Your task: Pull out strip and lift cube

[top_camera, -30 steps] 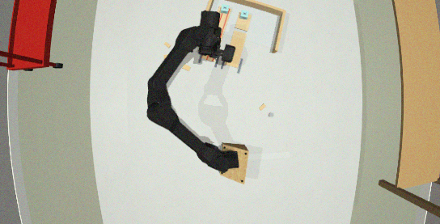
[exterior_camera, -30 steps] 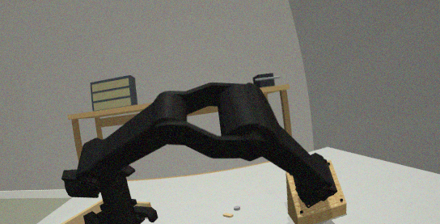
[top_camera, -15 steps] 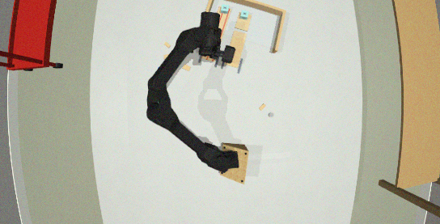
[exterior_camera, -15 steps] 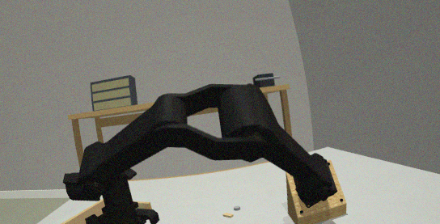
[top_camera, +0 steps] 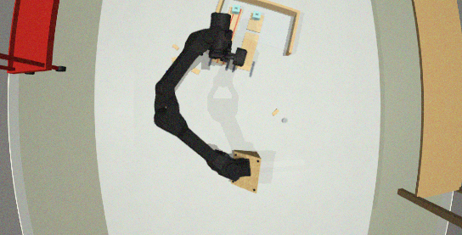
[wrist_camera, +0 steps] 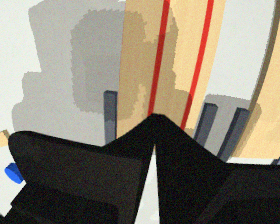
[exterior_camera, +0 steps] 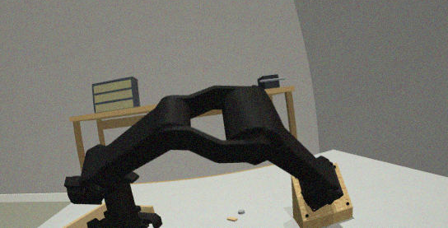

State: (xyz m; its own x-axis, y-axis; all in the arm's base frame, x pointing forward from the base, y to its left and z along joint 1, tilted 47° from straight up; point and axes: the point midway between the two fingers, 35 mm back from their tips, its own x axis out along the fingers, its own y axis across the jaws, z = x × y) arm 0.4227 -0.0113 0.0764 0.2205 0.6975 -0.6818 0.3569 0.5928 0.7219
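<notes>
A pale wood strip with two red lines point(top_camera: 234, 23) point(wrist_camera: 183, 50) runs away from the gripper, with a teal cube point(top_camera: 236, 8) at its far end. The arm hides part of this strip in the top view. To its right, a plain wood strip point(top_camera: 250, 43) point(wrist_camera: 272, 112) ends at a narrow gap before a short wood piece point(top_camera: 255, 25), which bears another teal cube point(top_camera: 256, 15). The cubes' marks are too small to read. My gripper point(wrist_camera: 157, 119) is shut and empty, its tips over the near end of the red-lined strip. Its height above the strip is unclear.
A three-sided wooden wall point(top_camera: 263, 2) surrounds the far ends. Dark upright guides point(wrist_camera: 110, 115) point(top_camera: 252, 69) flank the strips' near ends. Small wood blocks point(top_camera: 195, 71) point(top_camera: 275, 112) and a grey disc point(top_camera: 284, 120) lie about. A blue piece point(wrist_camera: 13, 173) shows at left in the wrist view.
</notes>
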